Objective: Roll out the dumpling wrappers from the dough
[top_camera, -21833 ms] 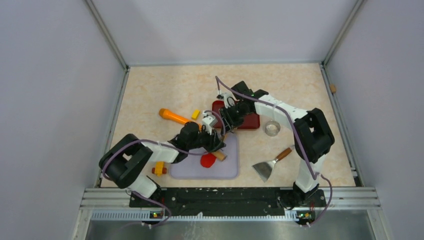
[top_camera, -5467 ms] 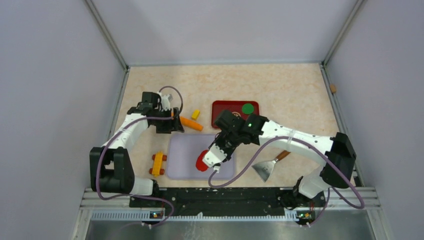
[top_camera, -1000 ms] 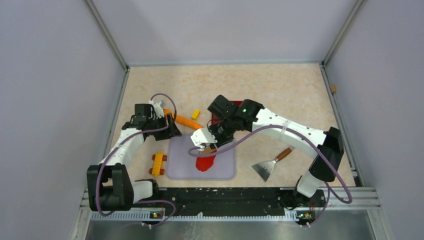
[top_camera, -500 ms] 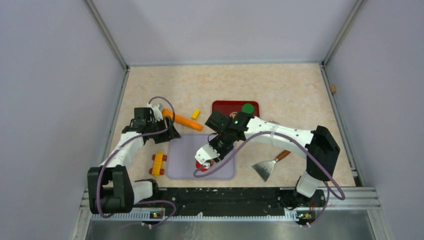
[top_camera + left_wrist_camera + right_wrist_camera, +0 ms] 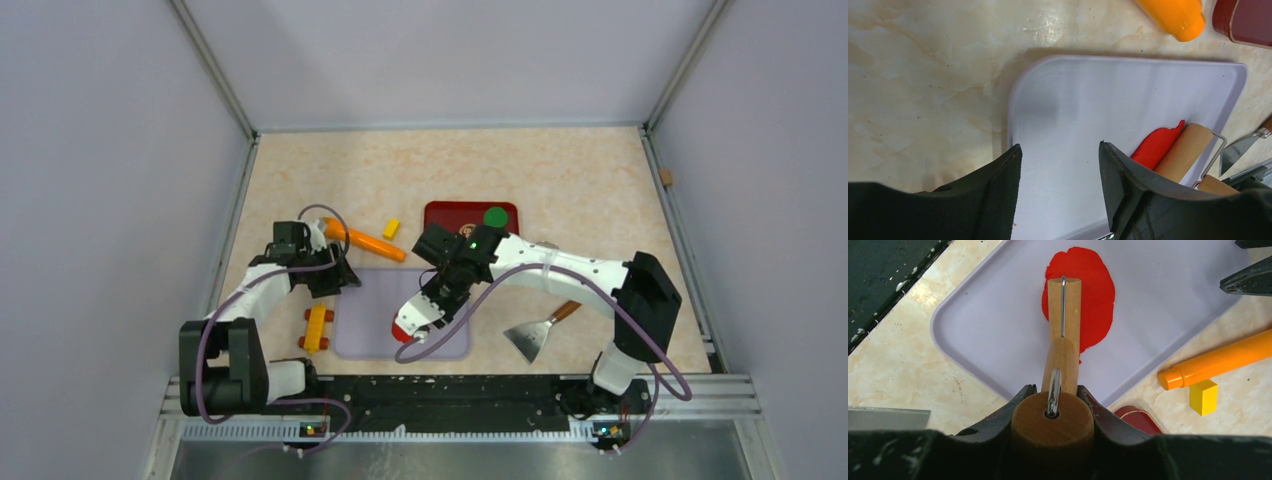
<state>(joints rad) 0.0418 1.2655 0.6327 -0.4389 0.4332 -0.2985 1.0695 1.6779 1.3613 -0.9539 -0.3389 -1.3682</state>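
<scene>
The dough (image 5: 1083,295) is a flattened red patch on the lilac board (image 5: 998,335). My right gripper (image 5: 1053,405) is shut on the handle of a wooden roller (image 5: 1064,315), which lies across the dough. In the top view the right gripper (image 5: 420,310) hangs over the board's near middle, and only a red edge of the dough (image 5: 401,333) shows. My left gripper (image 5: 1060,150) is open and empty over the board's (image 5: 1083,100) far left corner, with the dough (image 5: 1155,147) and roller (image 5: 1185,155) beyond it. No round red wrapper is in view.
A red tray (image 5: 455,215) with a green disc (image 5: 495,216) lies behind the board. An orange tube (image 5: 362,240) and a yellow block (image 5: 391,228) lie at far left. A yellow-orange toy (image 5: 317,326) sits left of the board, and a scraper (image 5: 535,335) lies to its right.
My right gripper has worked the roller over the dough. My left gripper has moved a long way left to the board's corner.
</scene>
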